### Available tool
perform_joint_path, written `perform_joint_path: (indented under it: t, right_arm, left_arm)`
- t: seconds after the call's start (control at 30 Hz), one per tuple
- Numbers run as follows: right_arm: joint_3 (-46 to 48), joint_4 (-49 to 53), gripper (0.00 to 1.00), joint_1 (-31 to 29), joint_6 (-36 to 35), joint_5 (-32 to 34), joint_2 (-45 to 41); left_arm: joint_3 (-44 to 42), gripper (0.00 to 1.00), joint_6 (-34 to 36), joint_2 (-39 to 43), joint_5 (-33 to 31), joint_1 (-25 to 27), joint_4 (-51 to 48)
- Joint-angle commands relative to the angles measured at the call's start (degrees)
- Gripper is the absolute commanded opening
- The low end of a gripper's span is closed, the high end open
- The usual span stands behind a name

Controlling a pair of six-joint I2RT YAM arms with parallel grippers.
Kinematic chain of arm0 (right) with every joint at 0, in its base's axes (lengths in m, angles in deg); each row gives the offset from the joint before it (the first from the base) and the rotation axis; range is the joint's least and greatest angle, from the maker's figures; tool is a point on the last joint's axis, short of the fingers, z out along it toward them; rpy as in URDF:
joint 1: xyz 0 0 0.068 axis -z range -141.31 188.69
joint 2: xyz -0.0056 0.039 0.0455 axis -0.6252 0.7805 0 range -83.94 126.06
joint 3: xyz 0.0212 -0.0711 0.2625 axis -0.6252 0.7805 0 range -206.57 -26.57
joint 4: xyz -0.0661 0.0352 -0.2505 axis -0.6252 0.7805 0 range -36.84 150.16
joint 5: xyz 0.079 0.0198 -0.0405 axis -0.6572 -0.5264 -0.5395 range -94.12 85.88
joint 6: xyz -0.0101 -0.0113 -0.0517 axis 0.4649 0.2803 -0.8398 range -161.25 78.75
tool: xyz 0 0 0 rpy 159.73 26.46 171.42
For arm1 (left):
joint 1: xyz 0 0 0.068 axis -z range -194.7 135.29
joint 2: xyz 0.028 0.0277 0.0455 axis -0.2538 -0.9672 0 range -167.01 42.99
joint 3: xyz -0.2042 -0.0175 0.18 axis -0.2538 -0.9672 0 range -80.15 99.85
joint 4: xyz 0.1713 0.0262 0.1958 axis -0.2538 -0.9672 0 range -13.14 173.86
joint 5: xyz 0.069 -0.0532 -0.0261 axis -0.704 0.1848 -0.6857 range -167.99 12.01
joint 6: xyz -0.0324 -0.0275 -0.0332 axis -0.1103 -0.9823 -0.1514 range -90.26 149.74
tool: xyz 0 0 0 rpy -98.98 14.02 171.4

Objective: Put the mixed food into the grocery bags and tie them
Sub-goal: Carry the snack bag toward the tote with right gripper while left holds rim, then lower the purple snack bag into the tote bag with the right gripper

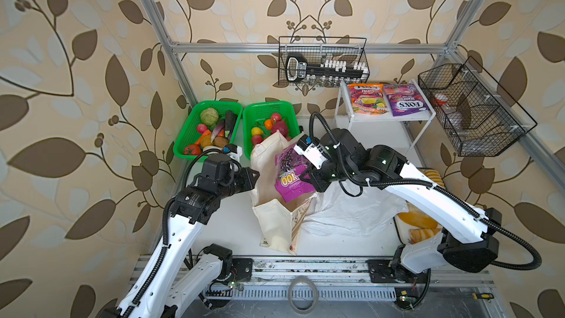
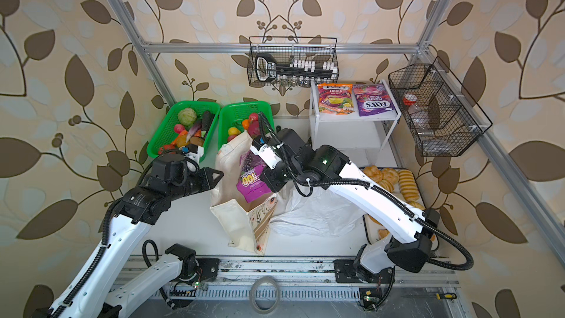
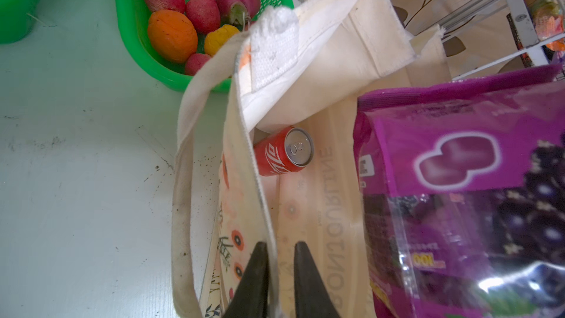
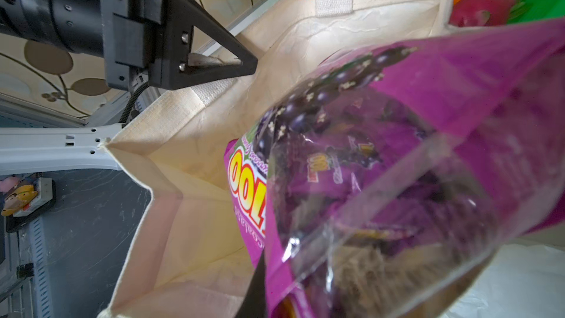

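The left gripper (image 3: 279, 282) pinches the left rim of the cream tote (image 1: 275, 224), so its mouth stands open. The right gripper (image 1: 309, 178) squeezes the purple snack packet (image 1: 292, 178), which hangs over that mouth. I think the packet should go straight down, next to the red soda can (image 3: 281, 154) lying inside, and be let go only when it is low. The white plastic bag (image 1: 351, 212) lies just right of the tote

Both top views were bright and evenly lit, with soft shadows and the wallpaper (image 1: 61, 117) bowed toward the edges. In both wrist views the purple snack packet (image 4: 412, 148) was close, blurred, and its clear film caught white glare
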Motion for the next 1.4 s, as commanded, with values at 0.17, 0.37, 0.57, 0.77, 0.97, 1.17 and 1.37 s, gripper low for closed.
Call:
perform_joint_path:
  t: [0.17, 0.37, 0.57, 0.77, 0.97, 1.17, 1.37]
  right_arm:
    - [-2.99, 3.94, 0.00, -2.48, -4.40, -4.28, 4.29]
    - [-3.57, 7.01, 0.00, -3.81, -5.06, -7.44, 7.88]
    - [-8.33, 12.80, 0.00, -5.39, -8.03, -8.51, 13.99]
    - [-13.90, 17.59, 0.00, -7.98, -11.28, -10.21, 20.62]
    - [-15.73, 17.66, 0.06, -8.54, -12.34, -12.64, 23.77]
    - [-14.02, 15.23, 0.22, -8.32, -12.29, -15.89, 22.24]
    - [-11.76, 12.97, 0.41, -7.25, -11.94, -17.43, 19.27]
  left_arm:
    - [1.35, 0.17, -0.38, 1.65, 3.38, -0.39, 4.55]
    - [2.38, 0.16, -0.94, 1.35, 3.98, -0.39, 5.11]
    - [2.11, 0.16, -1.59, 0.85, 3.79, -0.39, 5.39]
    - [1.85, 0.16, -2.16, 0.71, 1.91, -0.39, 5.13]
    - [2.10, 0.16, -2.01, 0.42, 1.82, -0.39, 4.95]
    - [1.86, 0.16, -2.00, 0.81, 0.97, -0.39, 4.78]
    - [1.83, 0.17, -2.22, 1.13, 0.19, -0.39, 4.70]
